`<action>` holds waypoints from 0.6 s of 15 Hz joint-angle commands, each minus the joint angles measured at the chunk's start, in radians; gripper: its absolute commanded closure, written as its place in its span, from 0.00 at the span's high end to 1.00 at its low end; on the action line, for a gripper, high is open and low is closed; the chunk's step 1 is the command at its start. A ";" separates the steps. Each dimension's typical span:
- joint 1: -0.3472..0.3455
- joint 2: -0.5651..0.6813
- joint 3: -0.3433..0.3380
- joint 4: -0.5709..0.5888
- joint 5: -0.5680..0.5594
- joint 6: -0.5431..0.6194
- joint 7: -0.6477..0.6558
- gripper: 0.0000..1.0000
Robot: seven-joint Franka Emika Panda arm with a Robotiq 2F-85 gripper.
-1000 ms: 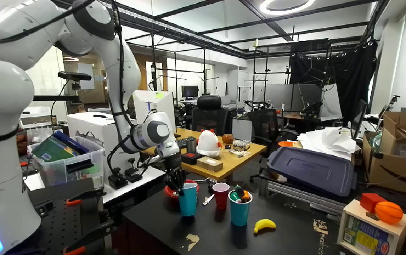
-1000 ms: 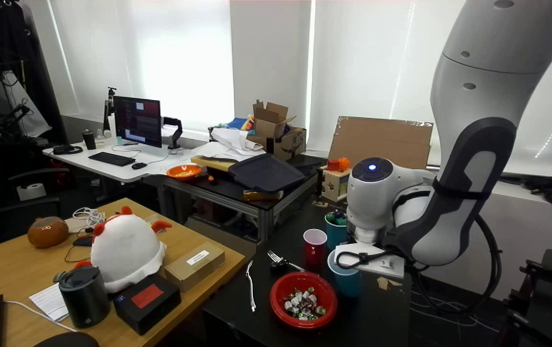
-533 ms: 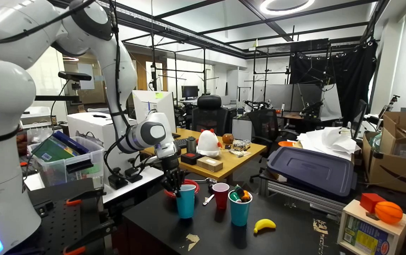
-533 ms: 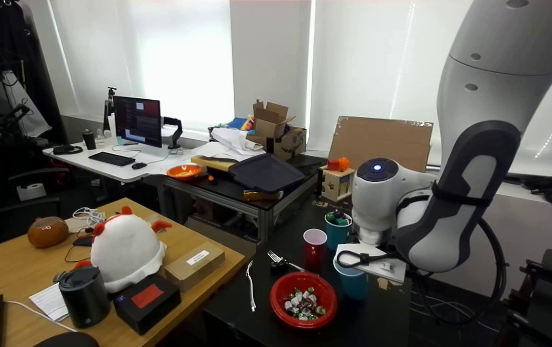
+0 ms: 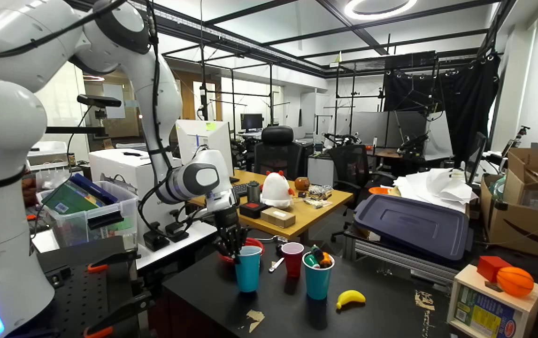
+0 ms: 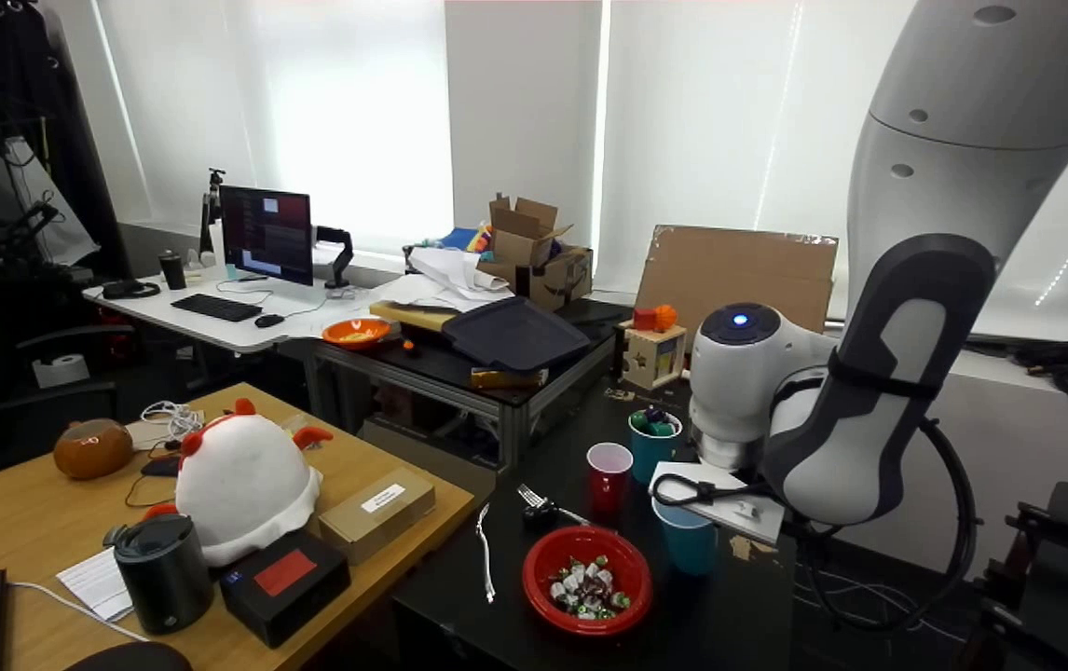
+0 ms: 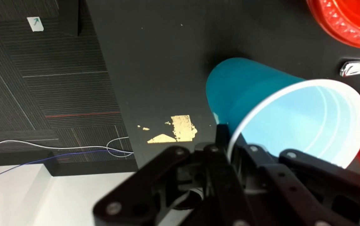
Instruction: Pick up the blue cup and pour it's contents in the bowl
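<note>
The blue cup (image 5: 248, 272) is close above or on the black table, its mouth up; I cannot tell if its base touches. My gripper (image 7: 231, 135) is shut on its wall at the rim, one finger inside and one outside. In the wrist view the part of the cup's pale inside (image 7: 302, 122) that shows holds nothing. The red bowl (image 6: 541, 559) stands beside the cup, with several wrapped sweets (image 6: 587, 587) in it. In an exterior view the gripper (image 5: 237, 258) and cup partly hide the bowl's rim (image 5: 261, 244).
A red cup (image 5: 292, 263) and a teal cup (image 5: 318, 284) full of small toys stand near the held cup. A toy banana (image 5: 350, 298) lies beyond. A fork (image 6: 557, 508) and a knife (image 5: 276, 265) lie near the bowl. The table's edge (image 7: 114, 84) is close.
The blue cup has moved a little away from the bowl, together with my gripper. Its hold on the rim is unchanged. Bowl and other cups have stayed put.
</note>
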 commanded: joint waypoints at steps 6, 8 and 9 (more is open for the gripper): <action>-0.140 -0.031 0.095 -0.025 0.094 0.134 -0.133 0.01; -0.178 -0.030 0.124 -0.023 0.119 0.151 -0.169 0.01; -0.197 -0.029 0.140 -0.021 0.131 0.161 -0.187 0.01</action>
